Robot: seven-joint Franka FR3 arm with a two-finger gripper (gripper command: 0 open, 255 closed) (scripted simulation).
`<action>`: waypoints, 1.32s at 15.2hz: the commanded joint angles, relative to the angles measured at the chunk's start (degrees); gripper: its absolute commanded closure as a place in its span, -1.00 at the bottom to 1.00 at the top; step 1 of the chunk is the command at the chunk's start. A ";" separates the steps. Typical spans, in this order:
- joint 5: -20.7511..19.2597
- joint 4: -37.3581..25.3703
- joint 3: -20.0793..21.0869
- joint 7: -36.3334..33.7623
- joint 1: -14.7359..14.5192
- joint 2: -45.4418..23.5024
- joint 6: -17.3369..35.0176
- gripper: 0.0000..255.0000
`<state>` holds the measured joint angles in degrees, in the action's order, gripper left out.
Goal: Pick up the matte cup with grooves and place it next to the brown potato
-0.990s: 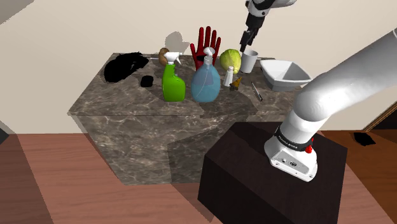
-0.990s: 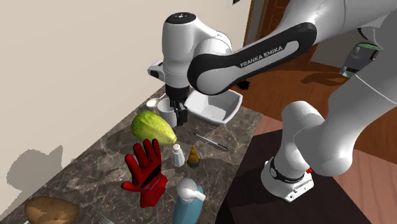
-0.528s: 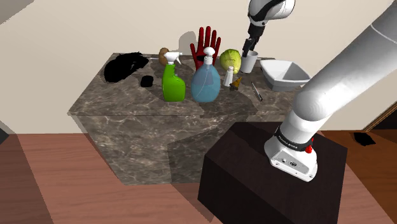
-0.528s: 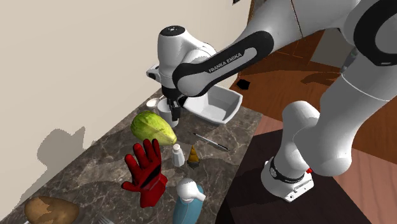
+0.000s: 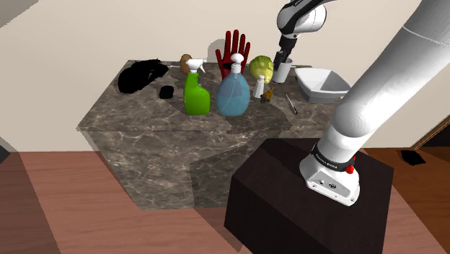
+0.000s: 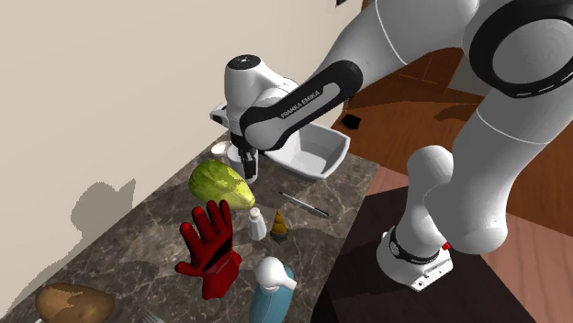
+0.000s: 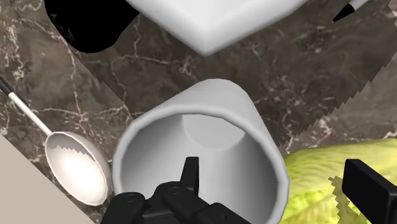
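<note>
White cup (image 7: 213, 124), brown veined counter (image 5: 133, 115)

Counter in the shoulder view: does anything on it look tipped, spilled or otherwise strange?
Nothing looks spilled or tipped. One oddity: the red glove stands upright, fingers up, behind the blue spray bottle, as if a hand were inside. The white cup stands upright.
</note>
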<state>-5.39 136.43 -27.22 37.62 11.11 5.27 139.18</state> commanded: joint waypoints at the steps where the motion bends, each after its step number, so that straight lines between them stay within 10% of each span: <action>1: 0.64 0.42 -0.19 0.53 -0.04 -1.11 1.46 -1.00; 8: 0.64 0.41 -0.18 0.53 -0.03 -1.10 1.45 -1.00; 9: 0.64 0.41 -0.18 0.53 -0.03 -1.10 1.45 1.00; 20: 0.02 -0.21 -0.05 0.10 0.02 0.00 -0.18 1.00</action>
<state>-5.08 136.36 -27.34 37.94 11.11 4.77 139.58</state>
